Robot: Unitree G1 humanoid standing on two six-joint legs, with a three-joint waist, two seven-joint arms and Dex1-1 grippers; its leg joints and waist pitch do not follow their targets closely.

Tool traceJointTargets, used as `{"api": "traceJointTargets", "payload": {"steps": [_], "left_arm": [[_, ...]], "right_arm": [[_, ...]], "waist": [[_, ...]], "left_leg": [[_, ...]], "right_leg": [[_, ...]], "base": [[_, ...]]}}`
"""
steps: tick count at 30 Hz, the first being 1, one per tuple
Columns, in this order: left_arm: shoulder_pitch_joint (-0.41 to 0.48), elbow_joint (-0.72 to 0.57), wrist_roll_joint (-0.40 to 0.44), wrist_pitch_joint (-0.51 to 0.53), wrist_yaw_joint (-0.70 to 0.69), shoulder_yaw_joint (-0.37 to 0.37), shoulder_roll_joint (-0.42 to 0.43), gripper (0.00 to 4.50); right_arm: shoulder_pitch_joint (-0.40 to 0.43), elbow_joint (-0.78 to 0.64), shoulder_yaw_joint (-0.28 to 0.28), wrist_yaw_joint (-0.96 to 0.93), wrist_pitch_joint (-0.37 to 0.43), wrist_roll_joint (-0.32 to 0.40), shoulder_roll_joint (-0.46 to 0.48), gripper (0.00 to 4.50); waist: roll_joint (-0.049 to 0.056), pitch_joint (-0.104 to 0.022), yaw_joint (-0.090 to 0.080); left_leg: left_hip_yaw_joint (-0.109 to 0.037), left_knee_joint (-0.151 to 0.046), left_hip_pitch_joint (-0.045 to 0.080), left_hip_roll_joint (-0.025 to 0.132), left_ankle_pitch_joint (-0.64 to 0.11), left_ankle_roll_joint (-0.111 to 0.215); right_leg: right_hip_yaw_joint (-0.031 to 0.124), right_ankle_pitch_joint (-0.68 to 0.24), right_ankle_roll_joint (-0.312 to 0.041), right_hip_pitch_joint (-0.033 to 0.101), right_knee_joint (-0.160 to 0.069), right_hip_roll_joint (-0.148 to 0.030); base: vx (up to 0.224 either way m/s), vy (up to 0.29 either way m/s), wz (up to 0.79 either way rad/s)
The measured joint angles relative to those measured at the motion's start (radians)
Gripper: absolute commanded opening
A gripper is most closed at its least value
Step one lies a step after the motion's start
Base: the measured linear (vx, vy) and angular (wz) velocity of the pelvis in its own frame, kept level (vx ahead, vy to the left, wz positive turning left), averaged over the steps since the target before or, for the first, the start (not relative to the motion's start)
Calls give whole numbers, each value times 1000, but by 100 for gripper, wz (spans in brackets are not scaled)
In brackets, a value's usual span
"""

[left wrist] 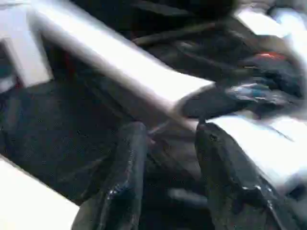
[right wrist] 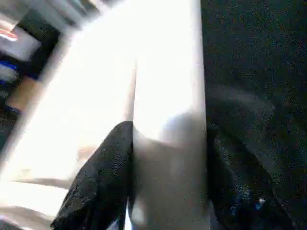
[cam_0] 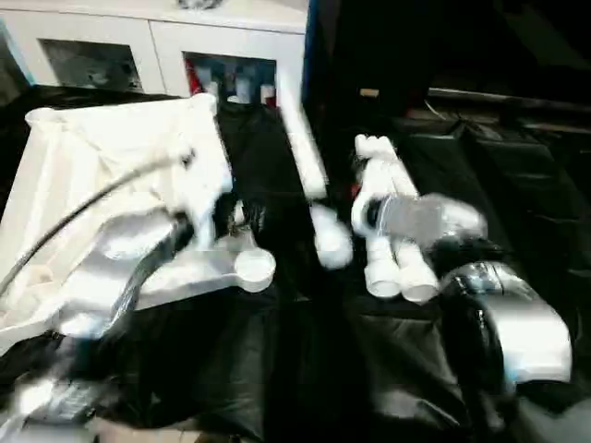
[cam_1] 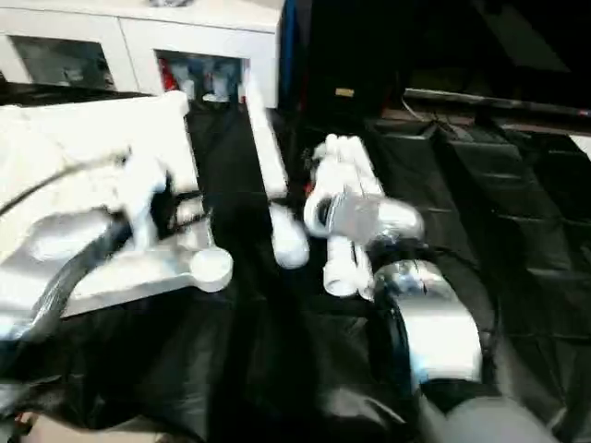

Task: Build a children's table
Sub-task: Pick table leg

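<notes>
Right pincer [right wrist: 168, 191] nearest, fingers clamped either side of white leg [right wrist: 168, 96] beside bundle of legs [cam_0: 392, 240] on black-covered desk [cam_0: 305, 369]. Left pincer [left wrist: 168, 158] parted, nothing between fingers, hovering beside upturned table top [cam_0: 120, 194] at left, corner socket [cam_0: 254, 266] near. The held leg [cam_0: 309, 175] is between. White cabinet [cam_0: 185, 46] behind.
</notes>
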Motion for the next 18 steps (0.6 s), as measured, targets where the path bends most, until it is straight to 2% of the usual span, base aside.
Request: {"api": "traceJointTargets", "payload": {"steps": [2, 5, 7, 11, 14, 18], "left_arm": [[-38, 37, -52, 30, 58, 55, -52, 192], [-92, 65, -166, 81, 106, 130, -126, 192], [-129, 82, -254, 130, 128, 182, -191, 192], [-163, 59, -400, 232, 117, 233, -250, 192], [-163, 29, -468, 292, 101, 250, -260, 192], [-162, 3, -463, 323, 102, 224, -262, 192]], "right_arm": [[74, -125, 19, 75, 26, 36, -17, 184], [165, -272, 30, 152, 79, 90, -42, 184], [243, -391, 29, 192, 107, 142, -60, 184], [352, -584, 31, 219, 155, 211, -65, 184], [384, -654, 27, 219, 172, 236, -75, 184], [403, -705, 22, 217, 188, 256, -77, 184]], "waist": [[0, 0, 5], [0, 0, 6], [0, 0, 13], [1, 0, 13], [5, 1, 6], [13, 0, 6]], "left_leg": [[0, 0, 0, 0, 1, 4], [0, 0, 0, 0, -1, 12], [0, 0, -1, 0, -1, 12], [0, 0, 1, 0, -1, 11], [0, 0, 1, 0, 0, 9], [0, 0, 2, 0, 0, 9]], "right_leg": [[0, 0, 0, 0, 0, 0], [0, 0, 0, 0, -1, 0], [0, 0, 0, 0, -1, 0], [0, 0, 0, 0, 0, -1], [0, 2, -1, 0, 0, -1], [0, 2, -1, 2, 0, -1]], "base": [[0, 0, 0], [0, 0, 0], [0, 0, 0], [0, 0, 0], [0, 0, 0], [0, 0, 0]]}}
